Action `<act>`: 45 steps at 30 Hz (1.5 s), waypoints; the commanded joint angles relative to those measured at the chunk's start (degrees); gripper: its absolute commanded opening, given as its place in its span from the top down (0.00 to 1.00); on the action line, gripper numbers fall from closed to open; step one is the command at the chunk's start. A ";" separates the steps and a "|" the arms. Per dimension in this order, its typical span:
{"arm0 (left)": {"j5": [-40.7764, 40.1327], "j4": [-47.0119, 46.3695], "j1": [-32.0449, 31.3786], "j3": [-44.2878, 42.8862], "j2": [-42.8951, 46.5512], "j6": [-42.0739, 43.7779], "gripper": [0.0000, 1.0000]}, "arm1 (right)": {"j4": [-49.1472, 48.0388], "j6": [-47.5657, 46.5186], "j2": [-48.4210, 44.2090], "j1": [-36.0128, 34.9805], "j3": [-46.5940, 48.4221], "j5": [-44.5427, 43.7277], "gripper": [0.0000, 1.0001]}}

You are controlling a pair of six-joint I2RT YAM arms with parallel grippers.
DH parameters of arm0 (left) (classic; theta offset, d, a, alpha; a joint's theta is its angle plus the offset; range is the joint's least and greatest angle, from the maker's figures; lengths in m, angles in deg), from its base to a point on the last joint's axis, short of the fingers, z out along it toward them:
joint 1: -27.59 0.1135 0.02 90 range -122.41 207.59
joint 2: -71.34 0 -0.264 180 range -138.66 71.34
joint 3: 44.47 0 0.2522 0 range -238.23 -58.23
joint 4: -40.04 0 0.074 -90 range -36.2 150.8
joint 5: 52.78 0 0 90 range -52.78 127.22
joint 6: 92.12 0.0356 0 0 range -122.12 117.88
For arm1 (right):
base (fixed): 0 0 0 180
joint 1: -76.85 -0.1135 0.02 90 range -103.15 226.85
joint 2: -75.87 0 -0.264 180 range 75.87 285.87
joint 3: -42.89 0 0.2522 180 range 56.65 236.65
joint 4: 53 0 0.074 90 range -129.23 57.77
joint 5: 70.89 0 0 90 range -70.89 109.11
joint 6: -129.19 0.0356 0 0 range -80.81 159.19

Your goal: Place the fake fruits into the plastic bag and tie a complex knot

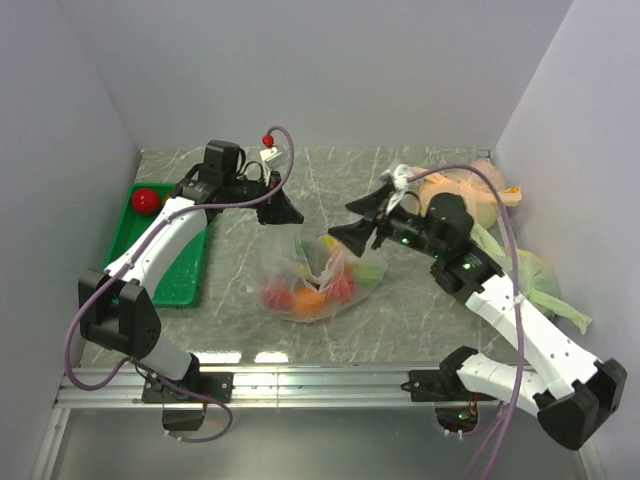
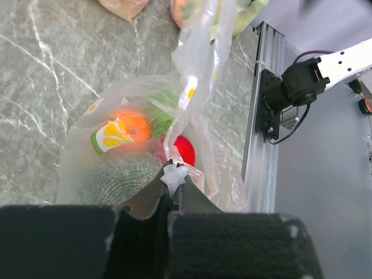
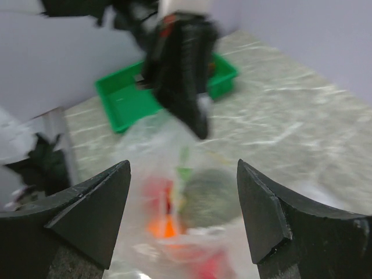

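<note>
The plastic bag (image 1: 312,272) lies mid-table with fake fruits (image 1: 308,297) inside: red, orange and green ones. My left gripper (image 1: 285,212) hangs over the bag's left top, shut on a bunched bit of its film (image 2: 174,172). Beneath it show an orange fruit (image 2: 132,127), a red one (image 2: 186,150) and a dull green round piece (image 2: 107,185). My right gripper (image 1: 356,224) is open just right of the bag's top, holding nothing. In the right wrist view its fingers (image 3: 183,200) frame the blurred bag (image 3: 174,174). A red ball (image 1: 146,200) rests in the green tray (image 1: 185,270).
The green tray stands at the left wall. An orange-tinted bag (image 1: 475,190) and a pale green bag (image 1: 535,275) lie at the right, behind my right arm. A metal rail (image 1: 320,378) runs along the near table edge.
</note>
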 commanded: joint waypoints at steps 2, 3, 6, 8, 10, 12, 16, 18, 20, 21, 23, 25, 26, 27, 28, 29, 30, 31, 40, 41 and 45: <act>0.31 -2.98 0.13 -1.83 2.34 -2.02 1.00 | -2.93 5.04 5.20 -8.75 -0.24 -4.48 0.19; 0.39 -2.72 0.13 -2.00 2.25 -1.76 1.00 | -4.51 6.53 6.60 -10.25 -1.46 -6.93 0.18; 0.39 -1.67 0.13 -2.18 2.42 -0.89 1.00 | -7.69 9.25 10.11 -13.42 -1.92 -10.89 0.16; 0.13 -1.14 0.22 -2.18 2.69 -0.27 1.00 | -8.13 11.19 11.79 -13.78 -1.57 -11.69 0.16; 0.22 -1.57 0.39 -1.57 3.39 -0.35 1.00 | -10.13 13.48 13.91 -13.95 -1.83 -11.79 0.15; 0.31 -2.54 0.31 -0.78 3.83 -0.88 1.00 | -11.72 15.41 15.75 -14.31 -2.53 -11.18 0.15; 0.75 -4.39 0.31 0.10 4.01 -2.20 1.00 | -16.55 19.28 19.97 -14.48 -3.67 -8.38 0.11; 0.40 -5.09 0.31 0.37 4.27 -2.29 1.00 | -20.84 22.09 22.17 -14.48 -4.72 -6.79 0.09; -0.04 -5.53 0.39 0.72 4.18 -2.38 1.00 | -23.24 24.55 23.75 -14.92 -5.08 -4.14 0.09; -0.31 -5.97 0.39 0.72 4.10 -2.46 1.00 | -23.94 24.91 24.10 -16.14 -5.17 -3.97 0.09; -0.75 -7.11 0.66 0.90 3.75 -3.42 1.00 | -25.62 24.22 25.24 -17.64 -5.78 -4.14 0.09; -1.80 -9.30 1.18 0.72 3.39 -4.39 1.00 | -25.44 23.07 26.12 -19.93 -6.05 -4.84 0.11; -1.80 -10.44 1.53 0.81 2.87 -7.10 1.00 | -25.36 22.63 27.17 -20.45 -6.83 -6.24 0.13; -2.06 -11.59 2.15 0.72 2.69 -7.99 1.00 | -25.53 22.71 27.88 -20.55 -7.27 -6.42 0.16; -2.50 -13.25 2.33 0.55 2.34 -8.79 1.00 | -26.31 22.98 28.41 -20.72 -7.89 -6.60 0.20; -3.03 -14.40 2.68 0.28 1.99 -10.53 1.00 | -26.50 22.72 29.11 -20.55 -8.85 -6.78 0.23; -3.21 -15.19 3.20 0.19 1.90 -11.25 1.00 | -26.67 22.45 29.38 -20.63 -9.38 -7.56 0.27; -3.12 -16.85 3.47 0.28 1.64 -11.86 1.00 | -26.67 22.28 29.47 -20.72 -10.08 -8.09 0.42; -4.79 -18.19 4.09 -0.51 0.14 -11.87 1.00 | -20.44 13.77 34.55 -20.72 -7.81 -10.13 1.00; -4.96 -18.45 4.17 -0.86 -0.12 -11.87 1.00 | -20.09 13.05 35.09 -20.64 -7.54 -9.86 1.00; -6.72 -18.72 4.44 -2.88 -1.70 -11.87 1.00 | -18.33 9.98 37.63 -20.63 -5.70 -10.12 1.00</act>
